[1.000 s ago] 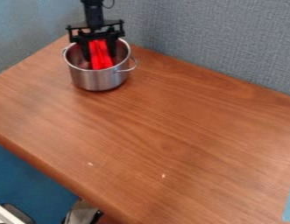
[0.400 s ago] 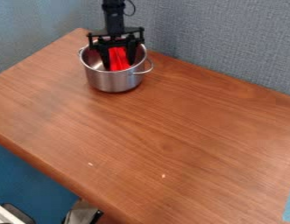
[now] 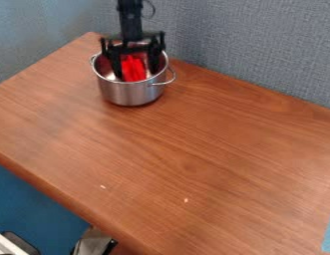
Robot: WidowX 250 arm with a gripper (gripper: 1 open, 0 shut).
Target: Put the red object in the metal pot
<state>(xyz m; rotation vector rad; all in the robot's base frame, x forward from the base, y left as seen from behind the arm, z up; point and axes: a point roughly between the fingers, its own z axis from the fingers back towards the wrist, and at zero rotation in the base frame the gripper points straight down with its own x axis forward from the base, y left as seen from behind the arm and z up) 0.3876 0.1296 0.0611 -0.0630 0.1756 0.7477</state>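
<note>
Wooden, reddish-brown and bare over most of its top, the counter fills this single camera view. The metal pot stands near the counter's far left corner, close to the grey-blue wall behind it, upright, with a small handle showing on its right side. Inside the pot the red object stands on end, leaning a little, its upper end at about the level of the rim. Directly above the pot hangs the black hand, pointing down, its two fingers spread apart to either side of the red object. Whether the fingers touch the red object I cannot tell at this size.
</note>
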